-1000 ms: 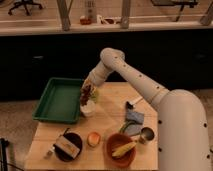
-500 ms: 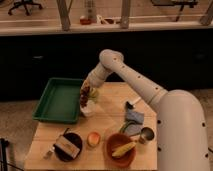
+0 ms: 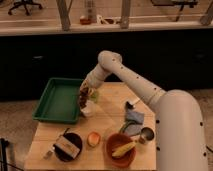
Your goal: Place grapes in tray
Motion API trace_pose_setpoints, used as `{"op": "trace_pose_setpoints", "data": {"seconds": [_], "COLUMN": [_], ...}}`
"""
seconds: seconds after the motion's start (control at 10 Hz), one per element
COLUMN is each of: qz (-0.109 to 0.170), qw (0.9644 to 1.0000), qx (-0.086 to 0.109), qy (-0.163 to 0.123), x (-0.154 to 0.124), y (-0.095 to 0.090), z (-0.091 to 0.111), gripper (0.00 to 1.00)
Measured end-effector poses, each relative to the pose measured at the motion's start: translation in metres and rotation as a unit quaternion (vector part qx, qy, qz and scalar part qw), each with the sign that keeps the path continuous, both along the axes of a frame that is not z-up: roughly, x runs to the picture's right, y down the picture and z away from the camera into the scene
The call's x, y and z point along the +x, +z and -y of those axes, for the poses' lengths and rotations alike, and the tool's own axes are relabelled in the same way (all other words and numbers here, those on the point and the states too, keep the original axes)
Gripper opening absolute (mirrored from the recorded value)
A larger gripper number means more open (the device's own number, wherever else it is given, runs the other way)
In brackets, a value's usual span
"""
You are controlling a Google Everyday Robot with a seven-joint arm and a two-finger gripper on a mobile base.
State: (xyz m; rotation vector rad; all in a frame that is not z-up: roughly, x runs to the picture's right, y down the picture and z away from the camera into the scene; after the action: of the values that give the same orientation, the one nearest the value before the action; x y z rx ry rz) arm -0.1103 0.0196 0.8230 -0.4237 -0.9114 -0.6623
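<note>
The gripper [image 3: 85, 96] has slid a touch toward nine o'clock since a second ago, away from the table's middle and closer to the tray [image 3: 56, 100], and it now hangs right at the tray's three o'clock rim, just above the white cup [image 3: 88, 108]. That looks like the carry leg of the job: the grapes [image 3: 84, 93] show as a dark reddish clump right at the gripper, apparently clasped in it, though how the jaws sit around them I cannot tell. They are not in the tray yet; its green floor lies bare off at nine o'clock. The arm [image 3: 127, 77] reaches in from the bulky white body at four o'clock, runs up to a bent elbow at twelve o'clock of the table, then drops steeply down toward the gripper, wrist pointing at the tabletop. Elsewhere on the wooden table [image 3: 107, 125] sit the yellow-red fruit [image 3: 93, 138], the orange bowl [image 3: 120, 149] with something yellow in it, and a dark bowl [image 3: 67, 145] down at seven o'clock. A short push further toward nine should put the cluster over the tray.
</note>
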Motion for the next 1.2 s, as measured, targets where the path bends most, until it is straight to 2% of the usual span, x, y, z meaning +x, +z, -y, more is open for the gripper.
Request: {"op": "trace_pose_setpoints", "data": {"seconds": [0.1,0.3,0.5,1.0,1.2], "qz": [0.001,0.001,-0.002,-0.011,-0.013], "qw": [0.9998,0.9994,0.9984,0.995,0.9944], "qx": [-0.001,-0.002,-0.006,-0.006,-0.002], "qy": [-0.018,-0.036,-0.055,-0.099,-0.105], "x": [-0.007,-0.014,-0.021,-0.045,-0.052], "y": [-0.007,-0.016,-0.018,-0.008,-0.004], "z": [0.005,0.011,0.014,0.021,0.022], "gripper": [0.0,0.0,0.0,0.0,0.0]}}
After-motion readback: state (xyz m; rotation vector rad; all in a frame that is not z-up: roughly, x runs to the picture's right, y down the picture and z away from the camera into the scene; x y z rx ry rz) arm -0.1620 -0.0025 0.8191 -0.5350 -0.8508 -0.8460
